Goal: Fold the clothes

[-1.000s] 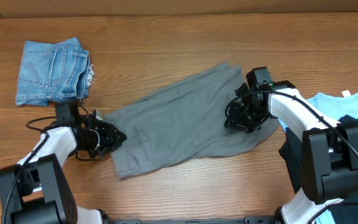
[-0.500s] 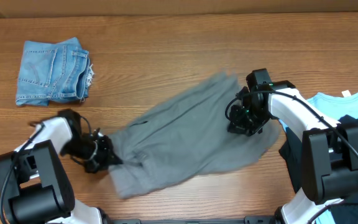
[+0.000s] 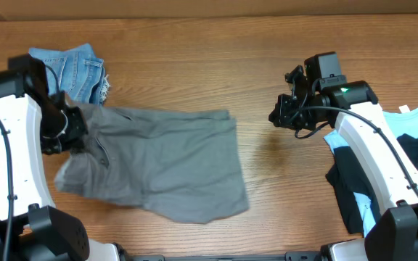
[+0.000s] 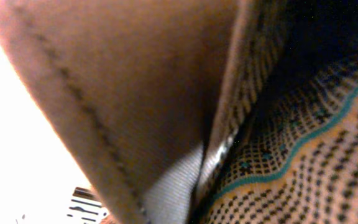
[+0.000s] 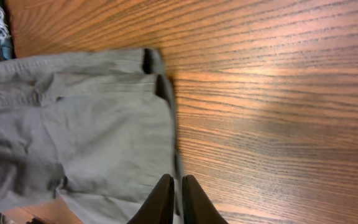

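Wooden table (image 3: 194, 65) carries the grey shorts (image 3: 165, 159). The left gripper (image 3: 68, 135) clamps their left edge. The right gripper (image 3: 281, 116) hangs empty, its 2 fingers (image 5: 163, 198) nearly touching. Only the left wrist view shows stitching.

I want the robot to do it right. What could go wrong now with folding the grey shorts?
1. Only the left fingers pinch the grey shorts, at one end, while the right fingers are shut on nothing over the table; the cloth might bunch instead of folding flat.
2. The pinched end sits right by the denim shorts, so it could drag or cover them.
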`<state>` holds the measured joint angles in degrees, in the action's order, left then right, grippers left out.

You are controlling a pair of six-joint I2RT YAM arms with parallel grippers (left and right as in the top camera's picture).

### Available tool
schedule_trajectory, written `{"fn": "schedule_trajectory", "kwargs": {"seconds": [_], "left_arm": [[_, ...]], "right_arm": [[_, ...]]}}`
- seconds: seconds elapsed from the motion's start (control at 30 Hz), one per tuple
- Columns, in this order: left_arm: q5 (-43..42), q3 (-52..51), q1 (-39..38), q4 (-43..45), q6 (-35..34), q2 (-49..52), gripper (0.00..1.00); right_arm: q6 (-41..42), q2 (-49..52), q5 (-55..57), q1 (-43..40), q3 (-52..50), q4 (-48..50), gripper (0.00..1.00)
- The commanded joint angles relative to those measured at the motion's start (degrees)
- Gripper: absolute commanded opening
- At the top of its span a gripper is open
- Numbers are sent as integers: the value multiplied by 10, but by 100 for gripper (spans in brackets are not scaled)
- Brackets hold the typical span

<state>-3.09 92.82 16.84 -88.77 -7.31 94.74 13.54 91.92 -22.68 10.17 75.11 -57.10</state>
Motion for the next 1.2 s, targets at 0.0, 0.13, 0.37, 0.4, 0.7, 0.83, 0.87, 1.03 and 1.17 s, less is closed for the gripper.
{"fn": "schedule_trajectory", "kwargs": {"seconds": [0.0,0.13,0.37,0.4,0.7,0.83,0.87,1.03,1.17], "left_arm": [[-6,18,-34,-3,-23,-7,4],[-19,18,-93,7,-62,-7,4],[-18,17,-234,47,-143,4,4],[-17,17,-254,53,-153,7,4],[-9,5,-391,94,-236,66,4],[-10,5,-436,100,-259,111,4],[-10,5,-446,102,-263,124,4],[-47,5,-480,130,-281,170,44],[-97,6,-487,158,-280,184,50]], "right_arm": [[3,-5,-2,-6,12,-3,9],[26,-5,35,-20,12,-2,9],[33,-5,47,-48,11,-3,10],[32,-5,47,-48,11,-3,9],[32,-5,61,-51,11,-7,10],[32,-5,73,-51,11,-16,10],[32,-5,73,-51,11,-16,10],[32,-5,73,-51,11,-16,10],[32,-5,73,-51,11,-14,10]]}}
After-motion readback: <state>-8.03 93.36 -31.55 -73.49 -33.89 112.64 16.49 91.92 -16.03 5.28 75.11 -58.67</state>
